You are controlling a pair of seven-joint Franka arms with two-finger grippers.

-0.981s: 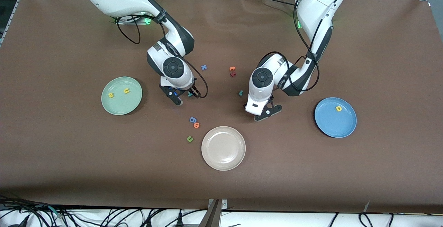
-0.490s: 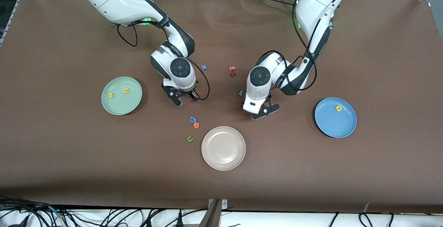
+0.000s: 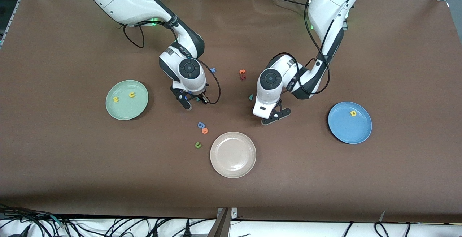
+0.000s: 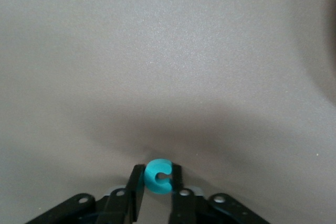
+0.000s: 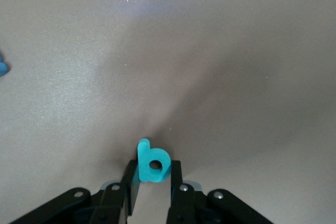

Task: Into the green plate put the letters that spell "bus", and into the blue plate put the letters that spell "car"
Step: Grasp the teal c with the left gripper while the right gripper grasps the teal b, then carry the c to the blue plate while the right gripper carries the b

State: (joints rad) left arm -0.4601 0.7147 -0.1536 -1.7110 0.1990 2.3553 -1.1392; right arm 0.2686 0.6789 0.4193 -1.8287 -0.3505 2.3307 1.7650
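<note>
Teal foam "c" clamped between left gripper fingers, teal foam "b" between right gripper fingers.

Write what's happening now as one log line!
left hand: shut on teal c | right hand: shut on teal b | green plate: two yellow letters | blue plate: one yellow letter
</note>
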